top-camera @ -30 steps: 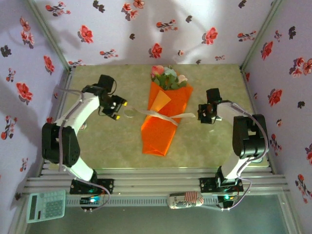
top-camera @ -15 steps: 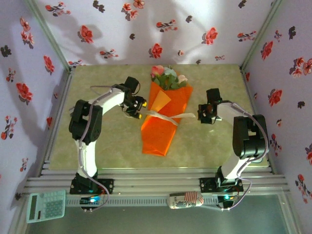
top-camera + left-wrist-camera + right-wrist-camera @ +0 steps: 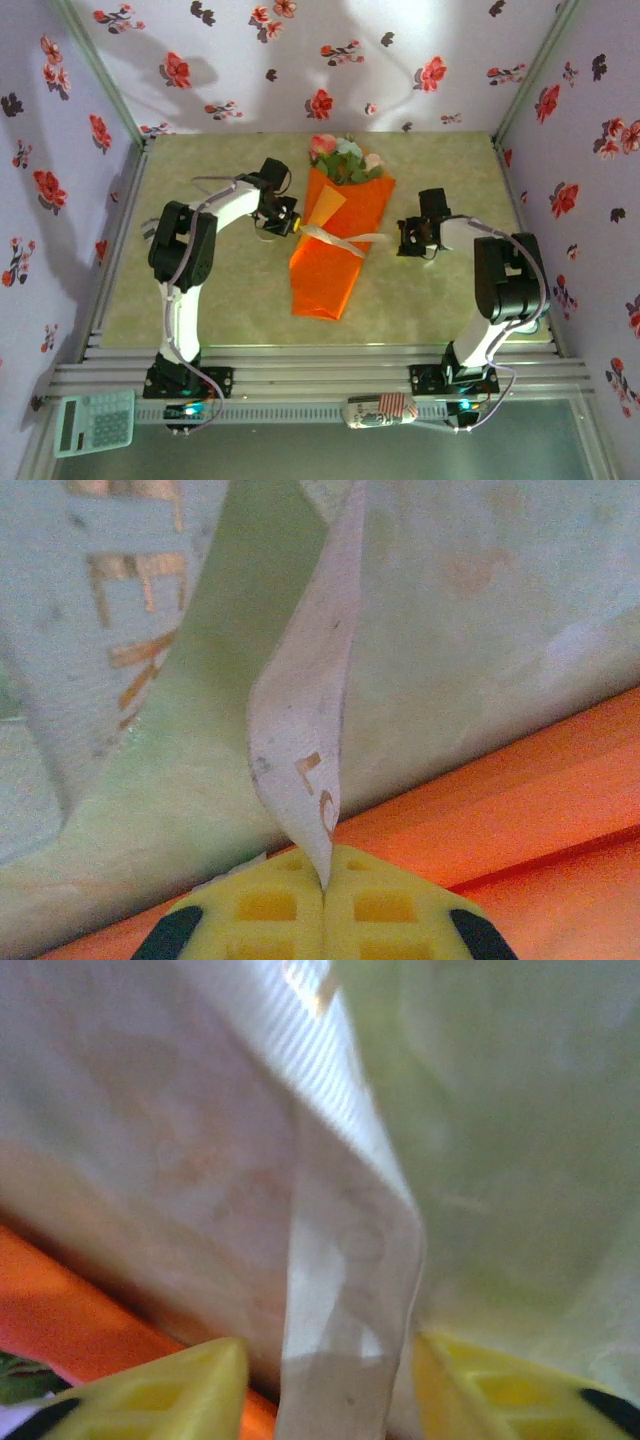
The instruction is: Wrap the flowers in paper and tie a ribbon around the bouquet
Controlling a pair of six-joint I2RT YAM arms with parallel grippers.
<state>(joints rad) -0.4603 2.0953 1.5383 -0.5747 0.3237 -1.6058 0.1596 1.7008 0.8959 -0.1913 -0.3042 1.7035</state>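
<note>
Orange paper-cone bouquet [image 3: 328,262] on our table [image 3: 220,290]; our left pincer [image 3: 325,880] pinches the sheer cream ribbon [image 3: 300,730] tight, our right pincer [image 3: 330,1385] gapes wide around it.

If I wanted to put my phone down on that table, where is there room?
Bare table lies between the left arm and the narrow end of the bouquet, and likewise between that end and the right arm. The middle is crowded: left fingers and right fingers flank the bouquet at its ribbon.
</note>
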